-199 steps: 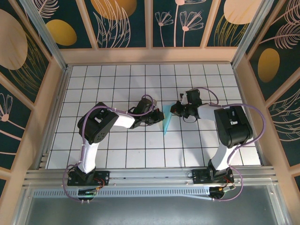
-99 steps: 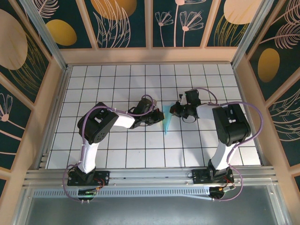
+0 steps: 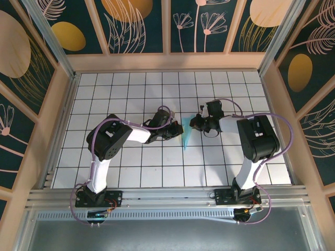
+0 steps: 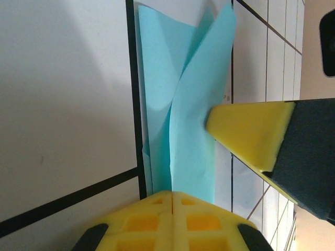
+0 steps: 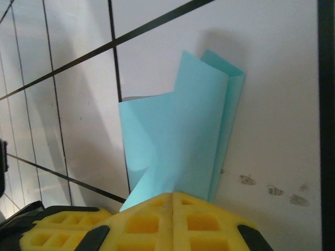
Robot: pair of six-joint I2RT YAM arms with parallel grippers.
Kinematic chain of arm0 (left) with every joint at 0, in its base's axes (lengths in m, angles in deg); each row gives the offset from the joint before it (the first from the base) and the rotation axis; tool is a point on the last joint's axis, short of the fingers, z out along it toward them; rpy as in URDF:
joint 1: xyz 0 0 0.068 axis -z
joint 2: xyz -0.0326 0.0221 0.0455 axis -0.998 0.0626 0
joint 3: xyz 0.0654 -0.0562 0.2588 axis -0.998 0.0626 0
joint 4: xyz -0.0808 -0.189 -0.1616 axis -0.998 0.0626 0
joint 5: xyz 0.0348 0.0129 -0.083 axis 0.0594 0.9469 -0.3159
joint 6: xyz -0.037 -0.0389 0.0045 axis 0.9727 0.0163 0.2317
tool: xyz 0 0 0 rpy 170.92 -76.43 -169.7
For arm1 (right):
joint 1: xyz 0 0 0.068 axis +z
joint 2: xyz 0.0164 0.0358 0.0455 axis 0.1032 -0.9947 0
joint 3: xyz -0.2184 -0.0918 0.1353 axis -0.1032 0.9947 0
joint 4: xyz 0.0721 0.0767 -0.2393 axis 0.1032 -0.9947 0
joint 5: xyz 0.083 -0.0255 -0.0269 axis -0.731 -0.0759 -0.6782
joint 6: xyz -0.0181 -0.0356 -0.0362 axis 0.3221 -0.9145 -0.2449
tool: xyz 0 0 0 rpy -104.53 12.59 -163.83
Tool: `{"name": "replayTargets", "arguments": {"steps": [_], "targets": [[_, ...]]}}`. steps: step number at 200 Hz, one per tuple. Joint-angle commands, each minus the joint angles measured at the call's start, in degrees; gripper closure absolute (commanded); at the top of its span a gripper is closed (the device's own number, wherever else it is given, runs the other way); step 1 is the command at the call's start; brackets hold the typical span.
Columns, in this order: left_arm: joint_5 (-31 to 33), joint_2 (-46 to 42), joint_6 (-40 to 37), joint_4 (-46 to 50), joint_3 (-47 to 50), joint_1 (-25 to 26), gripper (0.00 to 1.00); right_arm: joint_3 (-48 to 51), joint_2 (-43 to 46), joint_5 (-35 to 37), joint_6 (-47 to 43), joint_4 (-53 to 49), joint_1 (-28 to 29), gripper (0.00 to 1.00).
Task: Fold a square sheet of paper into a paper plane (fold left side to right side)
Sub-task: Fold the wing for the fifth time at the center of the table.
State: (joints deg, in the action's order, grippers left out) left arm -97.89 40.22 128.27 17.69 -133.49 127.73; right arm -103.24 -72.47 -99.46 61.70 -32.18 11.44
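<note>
The turquoise sheet of paper (image 3: 186, 137), folded into a slim pointed paper plane shape, lies mid-table with its tip toward the arms. One layer (image 4: 154, 78) lies flat on the tiles while a flap (image 4: 201, 94) stands up from it. My left gripper (image 3: 177, 132) comes in from the left. Its jaws (image 4: 171, 194) are shut, and the raised flap's edge runs into their seam. My right gripper (image 3: 192, 124) comes in from the right, shut (image 5: 172, 196), with the paper (image 5: 178, 136) rising into its seam. Its yellow fingertip (image 4: 246, 133) touches the flap.
The table (image 3: 131, 172) is a white grid of tiles with wooden walls (image 3: 63, 104) on the left, right and far sides. A metal rail (image 3: 167, 196) with both arm bases runs along the near edge. My left gripper's yellow finger (image 5: 57, 227) sits close beside the right one.
The right arm's elbow shifted slightly left. The paper and both grippers stay where they were.
</note>
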Motion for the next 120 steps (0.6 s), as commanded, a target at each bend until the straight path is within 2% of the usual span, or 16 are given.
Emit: {"name": "replayTargets", "arguments": {"steps": [1, 68, 93, 120], "targets": [[7.7, 3.1, -0.1, 7.6, 1.9, -1.4, 1.0, 0.2, -1.3, 2.1, -0.5, -1.6, 0.5, 1.0], [8.1, 2.8, 0.4, 7.6, 1.9, -1.4, 1.0, 0.7, -2.8, 3.3, 0.1, -2.7, 0.5, 1.0], [8.0, 0.1, -0.6, 6.2, 2.1, -1.6, 0.92, 1.5, -2.6, 4.4, 0.1, -3.8, 0.5, 1.0], [7.5, -3.7, -1.9, 7.3, 1.6, -1.8, 0.78, 2.7, -2.9, 4.8, 0.5, -3.6, 0.4, 1.0]]}}
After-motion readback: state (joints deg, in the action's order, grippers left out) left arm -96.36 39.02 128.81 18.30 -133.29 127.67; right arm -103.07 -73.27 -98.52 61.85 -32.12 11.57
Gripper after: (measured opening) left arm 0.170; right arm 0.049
